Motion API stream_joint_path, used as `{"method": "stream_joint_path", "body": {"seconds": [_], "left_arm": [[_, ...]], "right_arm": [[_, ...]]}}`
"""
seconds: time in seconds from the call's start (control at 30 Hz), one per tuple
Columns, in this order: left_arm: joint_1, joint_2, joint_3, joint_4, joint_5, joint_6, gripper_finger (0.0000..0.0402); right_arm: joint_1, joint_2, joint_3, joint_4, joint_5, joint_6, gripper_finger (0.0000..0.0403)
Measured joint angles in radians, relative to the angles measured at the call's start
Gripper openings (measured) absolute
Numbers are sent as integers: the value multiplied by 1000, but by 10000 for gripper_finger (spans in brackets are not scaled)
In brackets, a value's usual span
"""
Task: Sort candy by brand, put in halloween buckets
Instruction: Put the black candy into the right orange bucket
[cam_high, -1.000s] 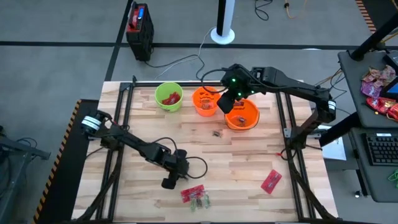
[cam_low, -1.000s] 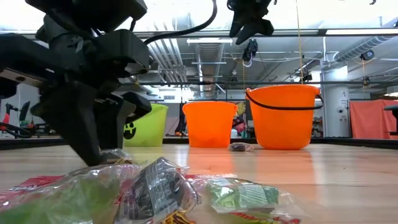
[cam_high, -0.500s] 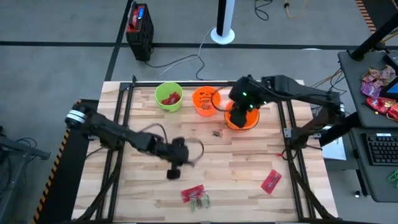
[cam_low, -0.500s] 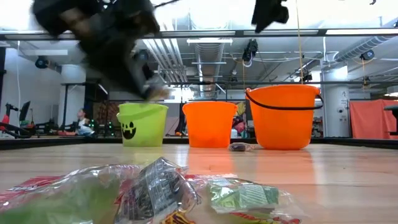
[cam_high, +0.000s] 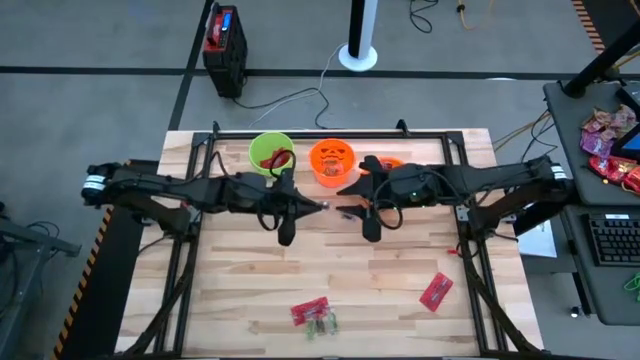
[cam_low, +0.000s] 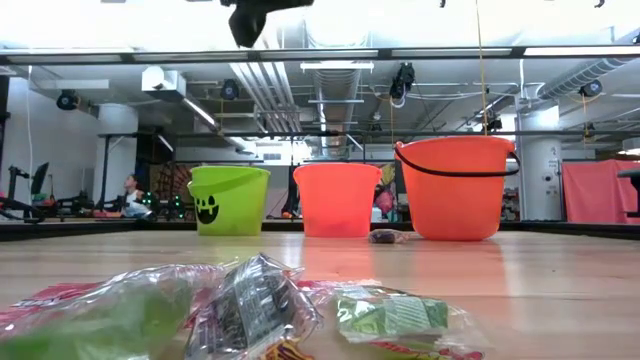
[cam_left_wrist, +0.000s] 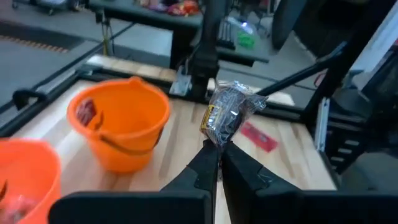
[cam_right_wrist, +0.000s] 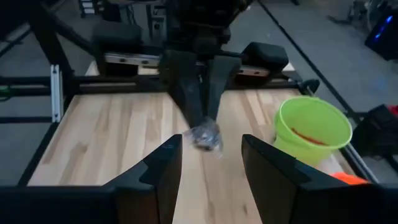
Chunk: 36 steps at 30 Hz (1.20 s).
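The left gripper hangs above the middle of the desk, its fingers pinching a dark brown mini candy by its crinkled wrapper. At the far edge stand the lime green bucket, the jack-o'-lantern bucket and, partly hidden under the right arm, the wider orange bucket. The right gripper faces the left one with fingers spread around nothing, while a red packet and a small heap of candy lie near the front edge.
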Motion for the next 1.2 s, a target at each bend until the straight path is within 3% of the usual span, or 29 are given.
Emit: {"method": "stream_joint_path", "body": {"seconds": [0.2,0.53,0.63,0.8,0.9,1.03,1.2], "left_arm": [[-1,27,50,-5,9,-24,0],[-1,55,80,-3,11,-25,0],[-1,60,80,-4,11,-25,0],[-2,60,80,-6,13,-23,0],[-2,60,80,-9,13,-22,1],[-1,60,80,-27,11,-19,26],[5,56,80,-98,-1,-63,93]], "right_arm": [[0,39,8,1,-49,-21,160],[0,70,12,33,-44,-24,158],[0,70,12,26,-44,-25,138],[-1,70,12,23,-40,-37,65],[-1,70,12,23,-39,-43,64],[-13,70,12,8,-46,-22,64],[-58,61,19,-104,-49,38,64]]}}
